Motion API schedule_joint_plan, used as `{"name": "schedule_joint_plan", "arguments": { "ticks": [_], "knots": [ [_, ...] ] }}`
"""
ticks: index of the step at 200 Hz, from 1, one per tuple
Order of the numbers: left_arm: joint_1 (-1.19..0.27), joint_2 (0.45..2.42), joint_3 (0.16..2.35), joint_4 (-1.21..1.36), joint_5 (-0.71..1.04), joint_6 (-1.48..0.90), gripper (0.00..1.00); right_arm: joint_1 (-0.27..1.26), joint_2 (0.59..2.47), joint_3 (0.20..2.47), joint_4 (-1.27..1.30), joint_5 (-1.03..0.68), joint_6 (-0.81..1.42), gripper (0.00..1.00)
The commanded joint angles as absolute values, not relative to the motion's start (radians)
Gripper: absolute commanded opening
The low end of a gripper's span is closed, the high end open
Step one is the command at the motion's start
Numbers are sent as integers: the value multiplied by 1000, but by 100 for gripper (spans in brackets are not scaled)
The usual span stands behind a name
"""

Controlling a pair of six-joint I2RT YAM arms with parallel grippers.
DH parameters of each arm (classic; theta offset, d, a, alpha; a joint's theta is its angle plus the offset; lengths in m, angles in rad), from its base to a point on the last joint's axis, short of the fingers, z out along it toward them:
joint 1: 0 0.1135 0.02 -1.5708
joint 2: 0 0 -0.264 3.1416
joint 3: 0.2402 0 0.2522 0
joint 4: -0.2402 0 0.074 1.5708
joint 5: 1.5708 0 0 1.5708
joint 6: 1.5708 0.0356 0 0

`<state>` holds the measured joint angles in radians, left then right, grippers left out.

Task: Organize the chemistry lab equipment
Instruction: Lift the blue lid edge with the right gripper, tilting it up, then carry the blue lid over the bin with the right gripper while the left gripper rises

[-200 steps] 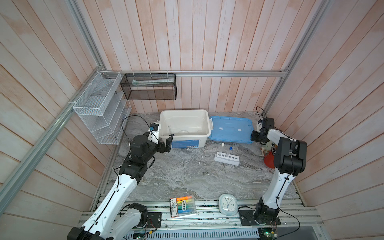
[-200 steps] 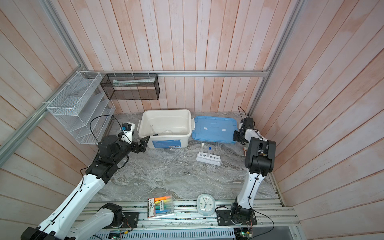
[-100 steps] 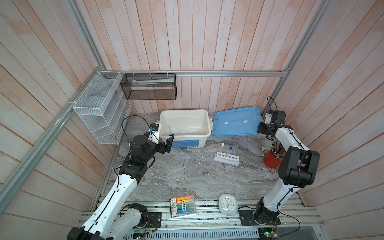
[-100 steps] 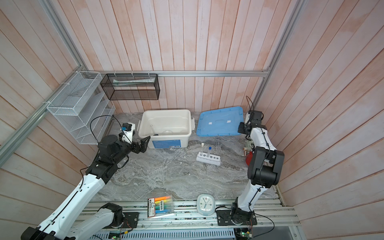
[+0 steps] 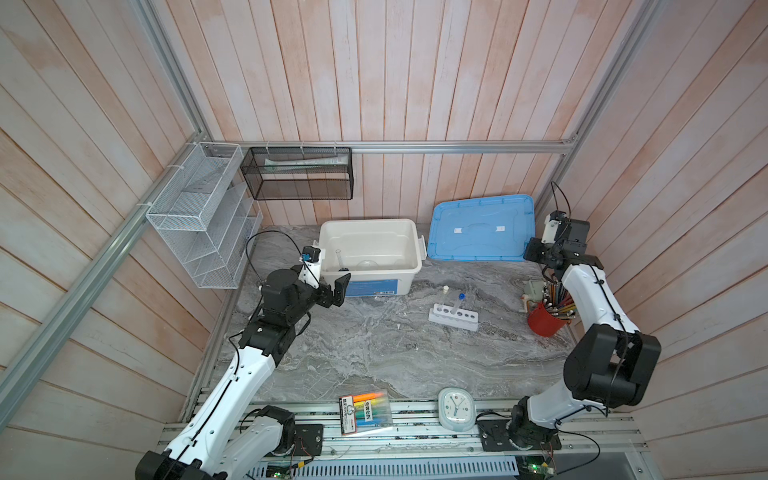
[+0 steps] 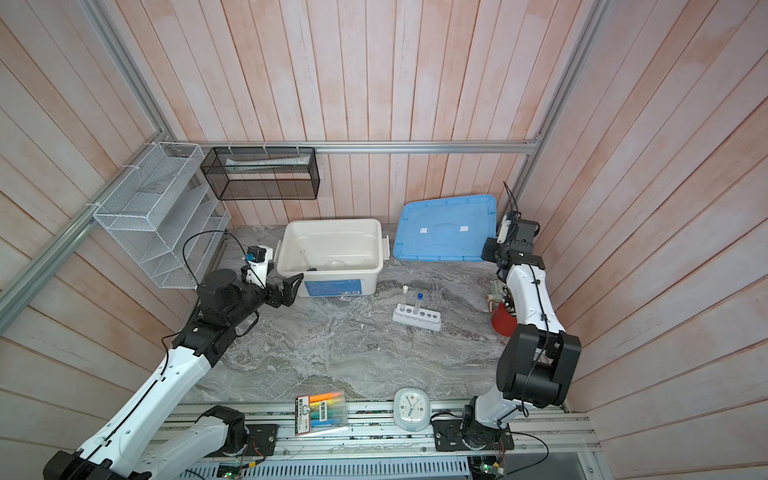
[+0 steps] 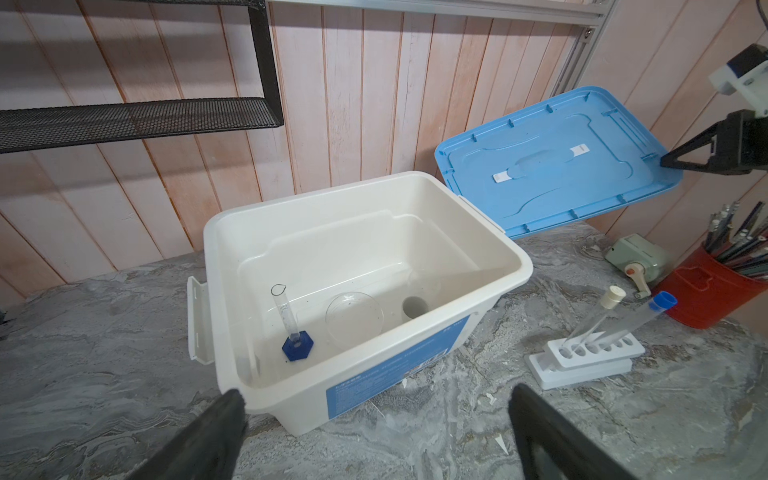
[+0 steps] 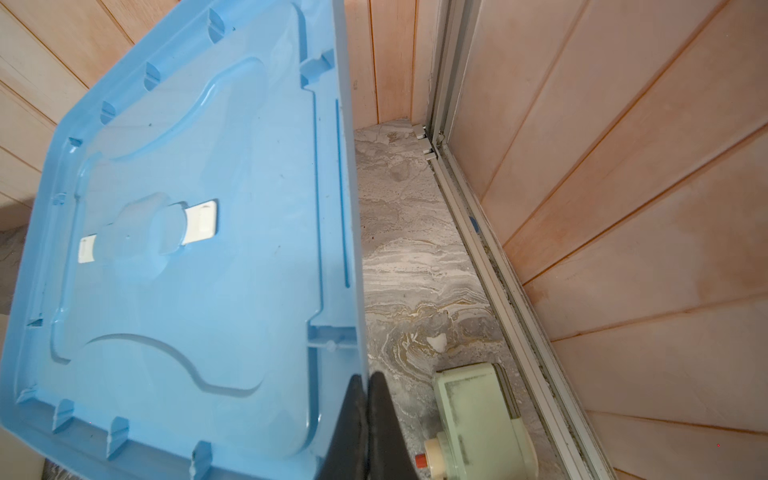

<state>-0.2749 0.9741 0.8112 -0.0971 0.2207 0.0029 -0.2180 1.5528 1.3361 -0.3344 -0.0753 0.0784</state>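
A white bin [image 5: 370, 272] stands at the back of the table. Inside it are a blue-based cylinder [image 7: 286, 320], a clear round dish [image 7: 353, 318] and a tiny white bowl [image 7: 414, 307]. My left gripper [image 7: 376, 392] hangs open just in front of the bin's near wall, holding nothing. To the right, the white rack [image 5: 455, 320] holds a white-capped tube [image 5: 445, 293] and a blue-capped tube [image 5: 459, 301]. My right gripper [image 8: 368, 378] is shut on the edge of the blue lid [image 5: 478, 232], which is tilted up off the table beside the bin.
A red cup of pencils [image 5: 546, 322] and a green sharpener [image 8: 478, 415] sit under the right arm by the wall. A clock [image 5: 456, 409] and a marker pack [image 5: 365, 411] lie at the front edge. Wire shelves [image 5: 199, 216] and a black basket [image 5: 297, 174] hang on the walls.
The right gripper has raised the blue lid from flat on the table to a steep tilt, moving up and back. The left arm has stayed still.
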Motion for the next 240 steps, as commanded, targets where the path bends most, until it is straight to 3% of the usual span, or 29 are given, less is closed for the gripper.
{"name": "schedule_joint_plan", "arguments": {
  "ticks": [1,95,126,184,240],
  "knots": [
    [-273,986,842,-83,269,-9,100,-223,1457,1315,-303,-68,106,0],
    [-321,1047,877,4,408,-47,96,-220,1268,1316,-326,-155,110,0],
    [-359,1170,971,50,501,-22,96,-206,1249,1322,-334,-197,111,0],
    [-359,1451,1111,282,724,-191,96,-140,1238,1370,-406,-249,73,0],
    [-356,1677,1303,300,797,-219,95,-84,1239,1407,-430,-276,59,0]
  ]
}}
